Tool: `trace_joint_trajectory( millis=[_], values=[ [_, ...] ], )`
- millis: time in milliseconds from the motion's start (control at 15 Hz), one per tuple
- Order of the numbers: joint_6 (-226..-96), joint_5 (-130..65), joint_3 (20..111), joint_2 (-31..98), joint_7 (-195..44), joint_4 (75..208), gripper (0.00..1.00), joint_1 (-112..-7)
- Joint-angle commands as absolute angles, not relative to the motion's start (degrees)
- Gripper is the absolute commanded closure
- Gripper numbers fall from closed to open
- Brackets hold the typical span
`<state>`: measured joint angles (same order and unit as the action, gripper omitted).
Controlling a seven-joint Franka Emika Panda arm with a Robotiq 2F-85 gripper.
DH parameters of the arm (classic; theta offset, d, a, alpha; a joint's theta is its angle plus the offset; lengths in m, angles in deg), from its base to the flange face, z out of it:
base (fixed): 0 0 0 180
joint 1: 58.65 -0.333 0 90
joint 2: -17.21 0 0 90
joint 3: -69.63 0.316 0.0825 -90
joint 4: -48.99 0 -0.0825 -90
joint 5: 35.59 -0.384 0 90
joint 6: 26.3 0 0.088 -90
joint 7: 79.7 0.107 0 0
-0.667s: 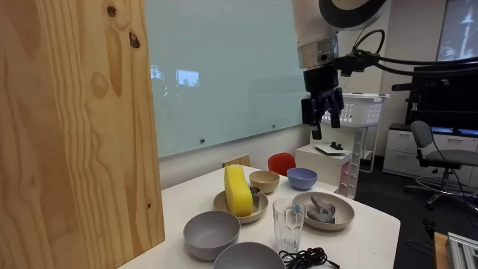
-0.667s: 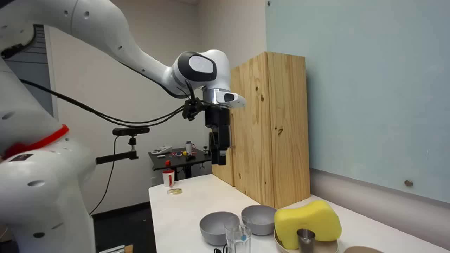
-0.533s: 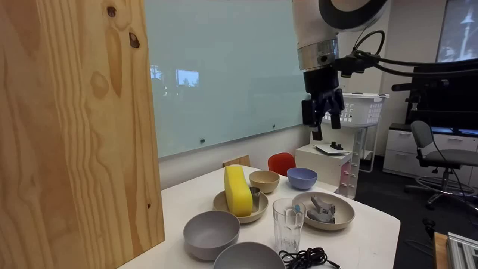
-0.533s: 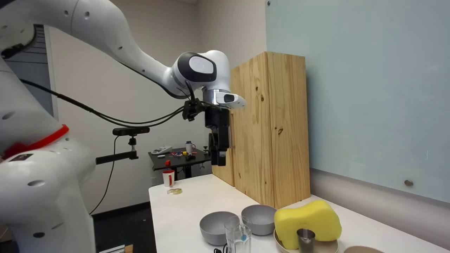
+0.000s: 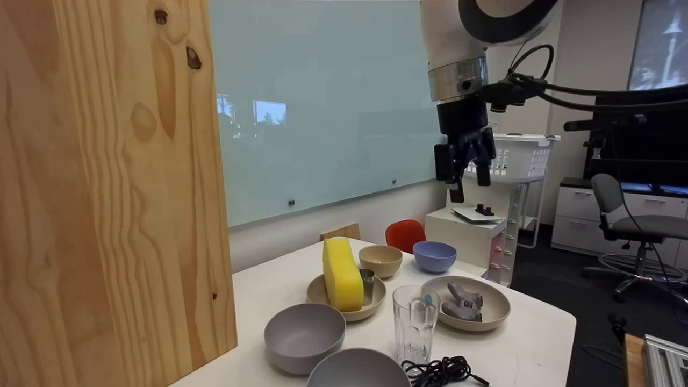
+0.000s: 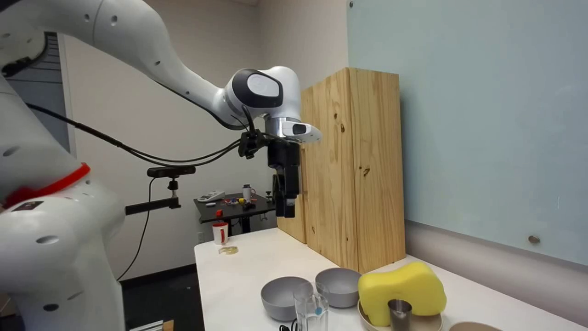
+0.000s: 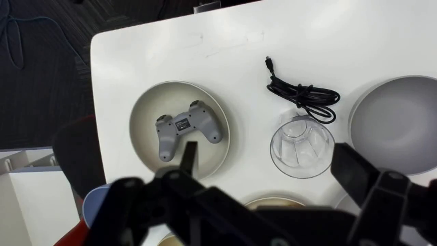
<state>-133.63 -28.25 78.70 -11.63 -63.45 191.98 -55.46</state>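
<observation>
White table below the claw; glass board alongside, dark carpet.

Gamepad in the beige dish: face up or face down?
Face down. In the wrist view, the gamepad lies in the dish with the label on its underside turned up toward the camera.

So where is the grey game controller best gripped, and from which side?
Likely across one handle, from above: the controller lies label side up with two slim handles jutting out, and the beige bowl around it would probably hamper a sideways approach.
</observation>
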Motion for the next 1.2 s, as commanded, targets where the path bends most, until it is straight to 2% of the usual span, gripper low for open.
trace_joint_trajectory(
  millis=[0,333,733,1133],
  values=[
    [-133.5,-27.8,77.7,-11.5,-63.0,191.9,0.00,-56.6],
    [-134.6,-27.7,77.4,-10.8,-63.4,191.7,0.00,-56.4],
    [-148.3,-26.4,74.1,-9.8,-64.3,190.6,0.00,-54.6],
    [-156.6,-28.1,69.1,-7.1,-69.0,190.2,0.00,-53.4]
  ],
)
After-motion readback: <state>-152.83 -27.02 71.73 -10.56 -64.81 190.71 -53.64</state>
